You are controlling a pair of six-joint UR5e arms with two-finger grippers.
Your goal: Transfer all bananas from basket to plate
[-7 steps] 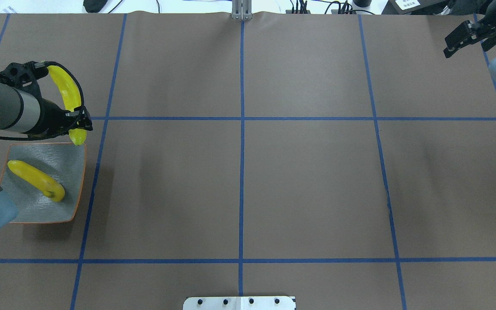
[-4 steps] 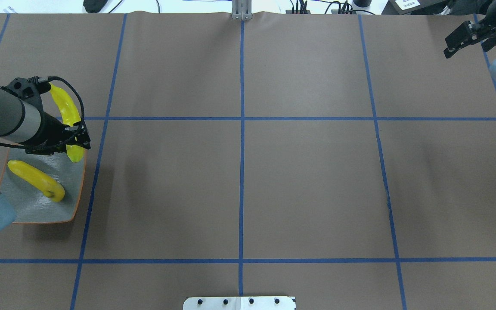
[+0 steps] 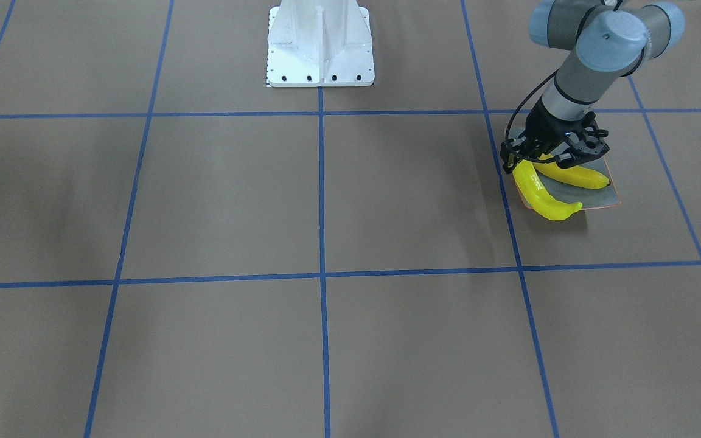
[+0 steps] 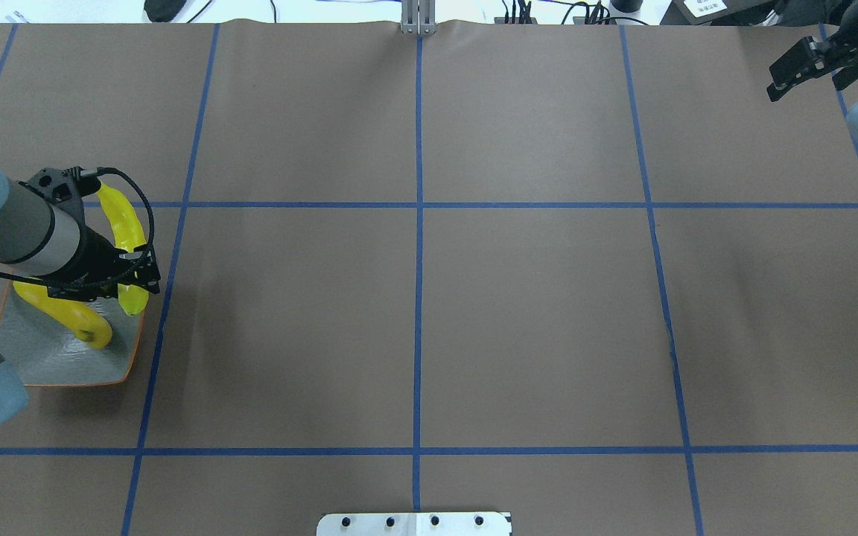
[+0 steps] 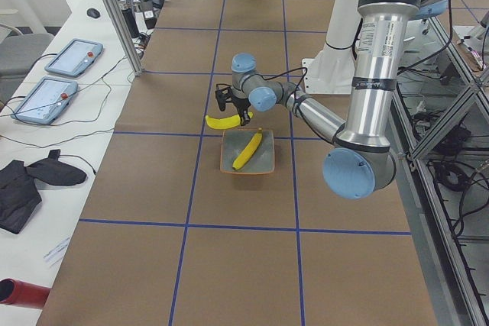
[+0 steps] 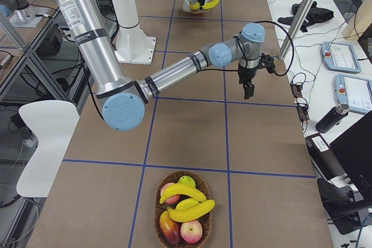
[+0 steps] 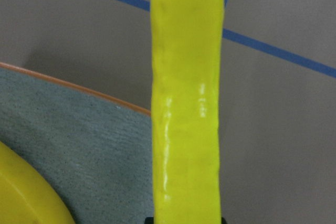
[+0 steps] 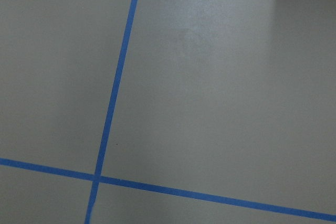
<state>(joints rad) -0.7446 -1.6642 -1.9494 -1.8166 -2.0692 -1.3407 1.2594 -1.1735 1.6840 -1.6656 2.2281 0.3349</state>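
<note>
Across swings the left pincer [image 4: 135,274], from beyond the plate [image 4: 56,361] to over its corner, clamped near one end of a banana [image 4: 122,219]. It's held off to the side, likely to clear the other banana [image 4: 90,331] lying on the plate. Meanwhile the right pincer [image 4: 792,71] idles far from the plate; open or closed, can't tell.

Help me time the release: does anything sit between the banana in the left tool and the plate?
Nothing visible does. The held banana hangs across the plate's rim, bare plate under its gripped end. The other banana lies on the plate beside it, not underneath.
</note>
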